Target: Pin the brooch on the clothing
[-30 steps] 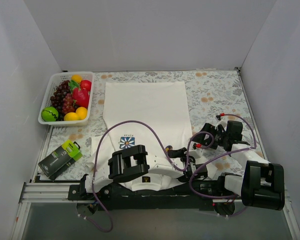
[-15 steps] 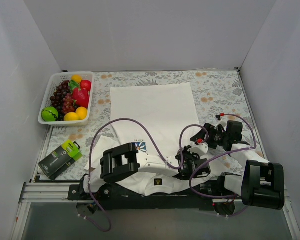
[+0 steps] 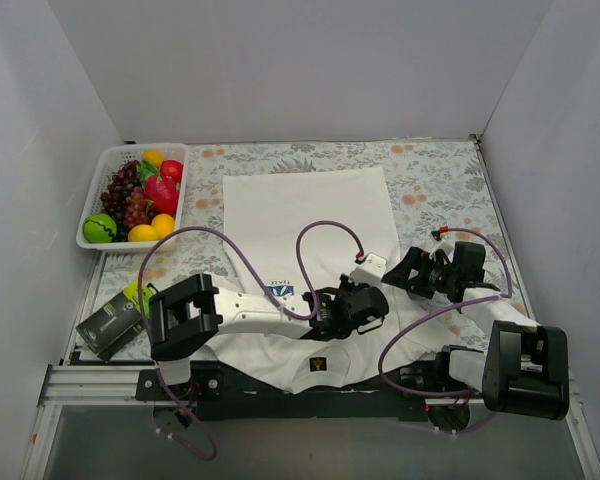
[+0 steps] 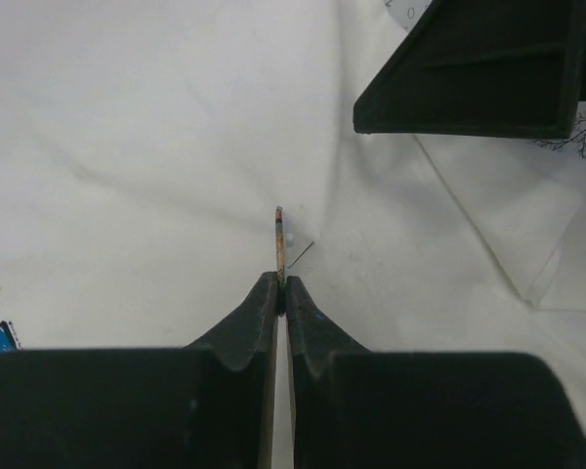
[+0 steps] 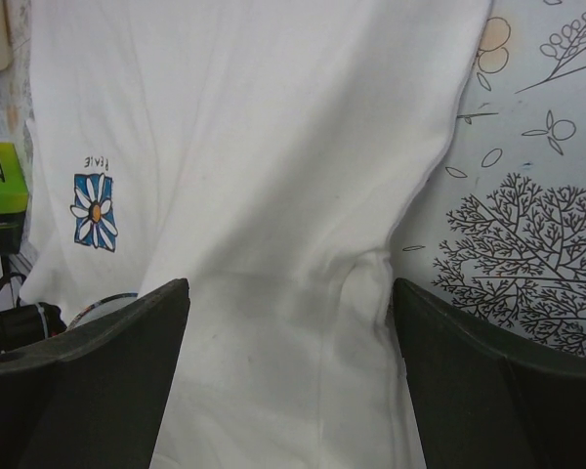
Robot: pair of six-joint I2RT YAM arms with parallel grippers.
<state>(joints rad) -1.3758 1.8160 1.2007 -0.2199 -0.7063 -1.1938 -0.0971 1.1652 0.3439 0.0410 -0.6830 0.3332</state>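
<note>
The white T-shirt [image 3: 305, 215] lies flat on the patterned cloth, its blue-and-white flower print [image 3: 280, 291] and black-gold collar label [image 3: 320, 362] toward the near edge. My left gripper [image 3: 378, 303] reaches right across the shirt's chest. In the left wrist view it [image 4: 281, 285] is shut on the brooch [image 4: 279, 234], held edge-on just above the fabric, a thin pin wire sticking out beside it. My right gripper [image 3: 402, 278] hovers open over the shirt's right side. In the right wrist view it [image 5: 291, 288] is empty above a fabric fold, with the flower print [image 5: 95, 211] to the left.
A white basket [image 3: 120, 246] of fruit stands at the back left. A green-and-black box [image 3: 120, 318] lies at the near left. One finger of the right gripper [image 4: 479, 68] shows close ahead in the left wrist view. Purple cables loop over the shirt.
The left arm has drawn back to the left, its elbow block sliding left. The shirt has shifted a little to the right. The right gripper has barely moved.
</note>
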